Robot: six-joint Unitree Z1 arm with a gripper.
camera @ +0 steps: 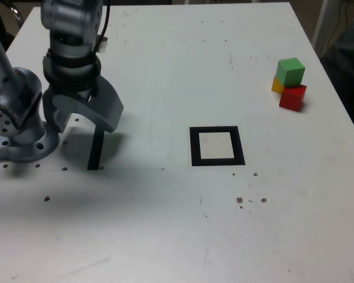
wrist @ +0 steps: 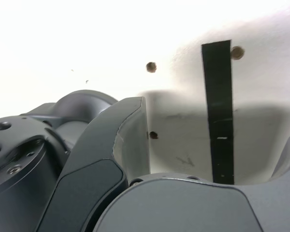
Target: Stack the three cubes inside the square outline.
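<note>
A: At nine o'clock on the white tabletop (camera: 165,224) in the exterior view, what does the grey two-fingered gripper (camera: 82,121) look like?

B: Its jaws stand spread wide with nothing between them, hanging over the thin black straight strip (camera: 96,148). The wrist view shows the same strip (wrist: 218,111) running between the parted fingers (wrist: 121,140), with bare table around it.

A: And the thick black square outline with the white centre (camera: 217,145)?

B: Near the middle of the table, toward three o'clock from the gripper, well apart from it. Nothing lies inside it.

A: Where are the blocks?

B: Clustered at about two o'clock from the outline, near the table's far edge on the exterior view's right. The small green cube (camera: 291,72) sits on top, the small red cube (camera: 292,97) just beside and below it, and the small yellow cube (camera: 277,85) peeks out behind, mostly hidden. All three touch.
</note>
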